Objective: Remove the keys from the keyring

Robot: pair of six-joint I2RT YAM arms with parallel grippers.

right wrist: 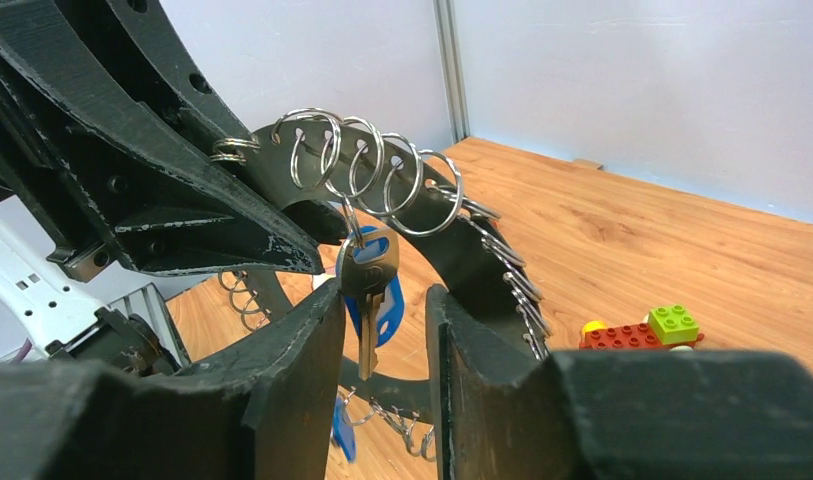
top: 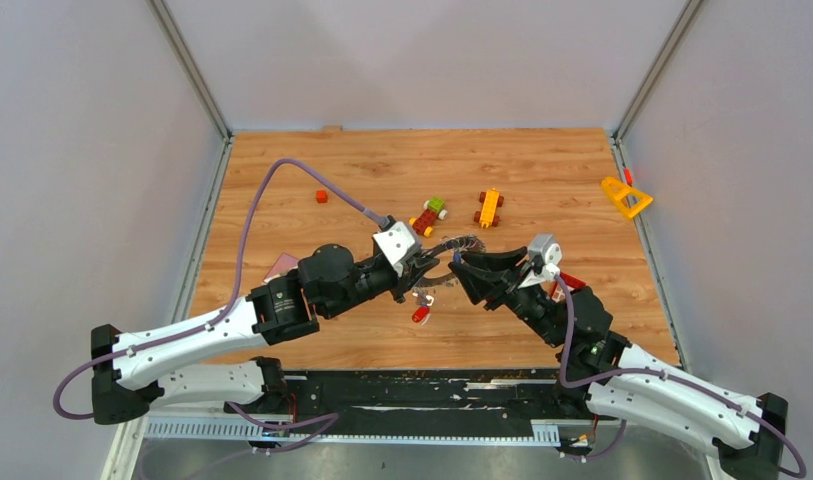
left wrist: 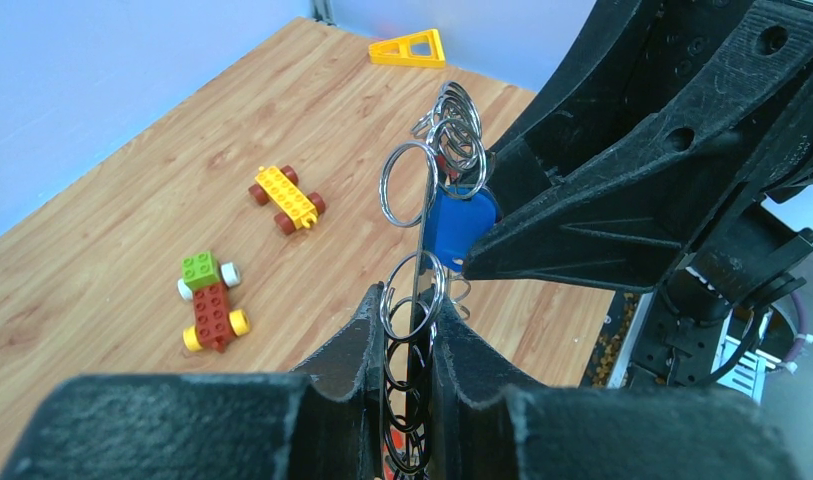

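While both arms reach inward: left gripper (left wrist: 407,310) and right gripper (right wrist: 382,295) meet tip to tip above the middle of the table.
Left gripper: fingers pinched narrow on the keyring (top: 460,243), gripping its flat edge.
Right gripper: fingers stand apart, with a blue-headed key (right wrist: 370,275) hanging between them; it seems to brush one finger, though the view does not settle it.
Keyring: held in the air between the two grippers, on edge, its rim threaded with small split rings (right wrist: 382,180).
Loose key: a red-headed key (top: 420,314) lies on the table just below the grippers.
Surface: wooden tabletop (top: 542,170), light-brown planks, with a black strip (top: 402,385) along the near edge.
On the surface: red-and-green block vehicle (top: 429,215) and yellow block vehicle (top: 489,207) beyond the grippers; small red block (top: 321,196) far left; yellow triangle (top: 625,196) at the right edge.
Room: pale grey walls (top: 422,60) on three sides, joined by metal corner posts (top: 187,65).
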